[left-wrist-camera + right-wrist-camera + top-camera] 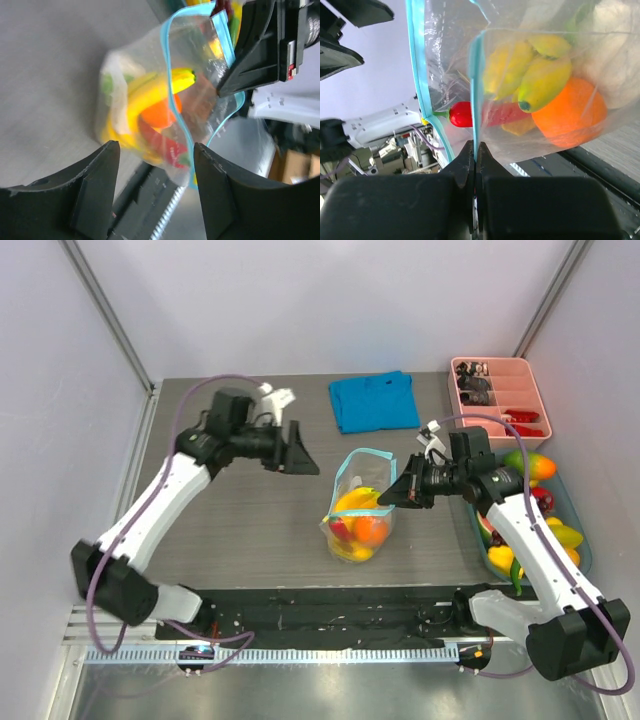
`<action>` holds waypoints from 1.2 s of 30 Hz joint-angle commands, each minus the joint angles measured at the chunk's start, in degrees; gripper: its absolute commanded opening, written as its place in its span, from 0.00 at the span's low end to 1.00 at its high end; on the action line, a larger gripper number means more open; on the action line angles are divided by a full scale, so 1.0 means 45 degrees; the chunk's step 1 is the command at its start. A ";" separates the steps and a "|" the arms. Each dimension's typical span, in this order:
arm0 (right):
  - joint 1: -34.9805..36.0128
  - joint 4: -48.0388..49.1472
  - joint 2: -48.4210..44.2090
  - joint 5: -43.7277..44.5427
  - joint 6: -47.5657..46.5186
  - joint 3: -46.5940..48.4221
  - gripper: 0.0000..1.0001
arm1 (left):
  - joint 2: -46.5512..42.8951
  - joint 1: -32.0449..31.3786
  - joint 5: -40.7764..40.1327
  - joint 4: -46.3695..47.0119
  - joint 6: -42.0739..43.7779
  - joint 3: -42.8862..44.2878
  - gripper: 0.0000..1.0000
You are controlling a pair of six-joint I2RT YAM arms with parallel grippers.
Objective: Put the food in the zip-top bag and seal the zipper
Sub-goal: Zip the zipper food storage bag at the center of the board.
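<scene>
The zip-top bag (360,502) stood mid-table (240,530), food (357,527) inside, mouth gaping. The right gripper (475,156) was pinched on the zipper (476,90). The left gripper (300,456) stood apart, empty. Risk: the one-sided hold could slip, leaving the bag unsealed.

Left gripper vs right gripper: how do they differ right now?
The left gripper is open, holding nothing; the right gripper is shut on the zipper. The left gripper sits apart from the zip-top bag, on its left; the right gripper touches its right rim. Shared: both point at the bag, with black fingers.
</scene>
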 commanded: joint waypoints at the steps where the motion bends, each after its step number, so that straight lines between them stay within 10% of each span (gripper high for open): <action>1: -0.0298 0.1601 -0.0559 -0.0549 0.0889 -0.0213 0.01 | -0.3190 0.0975 0.0445 0.2670 0.0550 -0.2661 0.65; 5: -0.0512 0.1680 -0.0755 -0.0627 0.1007 -0.0467 0.01 | -0.6356 0.0995 -0.0279 0.4623 0.1411 -0.6006 0.79; 12: -0.0689 0.2090 -0.0892 -0.0705 0.1261 -0.0818 0.01 | -0.7592 -0.0600 -0.1346 0.7066 0.1352 -0.8764 0.72; 25: -0.0767 0.2383 -0.1028 -0.0861 0.1339 -0.0838 0.01 | -0.5582 -0.3067 -0.2878 1.0739 0.2136 -0.9080 0.41; 36: -0.0806 0.2677 -0.1166 -0.0881 0.1593 -0.1014 0.01 | -0.5287 -0.3653 -0.3111 1.0779 0.2272 -0.8805 0.38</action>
